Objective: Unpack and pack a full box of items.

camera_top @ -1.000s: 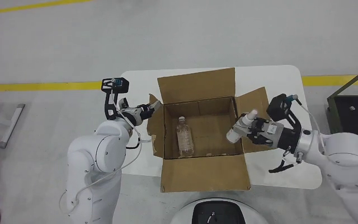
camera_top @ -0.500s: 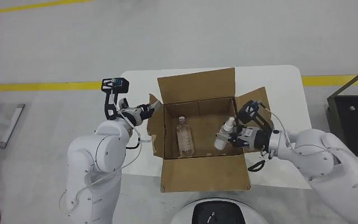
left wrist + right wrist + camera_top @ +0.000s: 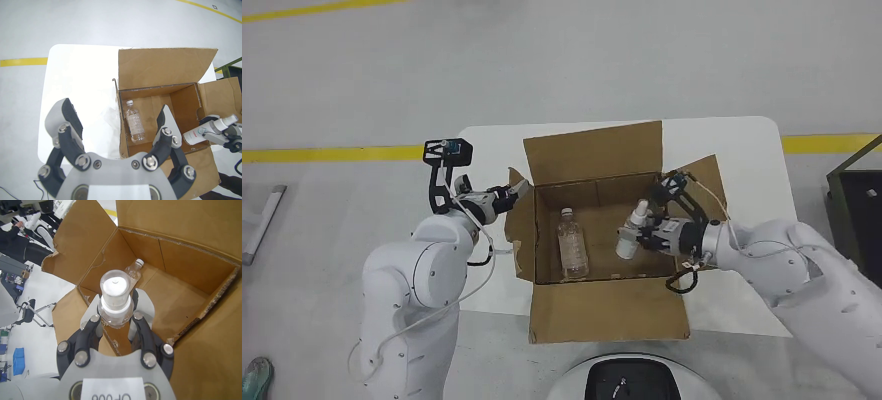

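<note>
Holding a white spray bottle point(image 3: 632, 232) clenched round its body, the right pincer point(image 3: 650, 238) hung over the right half of the open cardboard box point(image 3: 592, 152), with the bottle tilted. One clear water bottle point(image 3: 573, 245) lay flat on the box floor near the left wall, cap toward the far side. The left pincer point(image 3: 115, 106) was released and empty, just beside the left flap. The box stood on a white table point(image 3: 722, 140).
</note>
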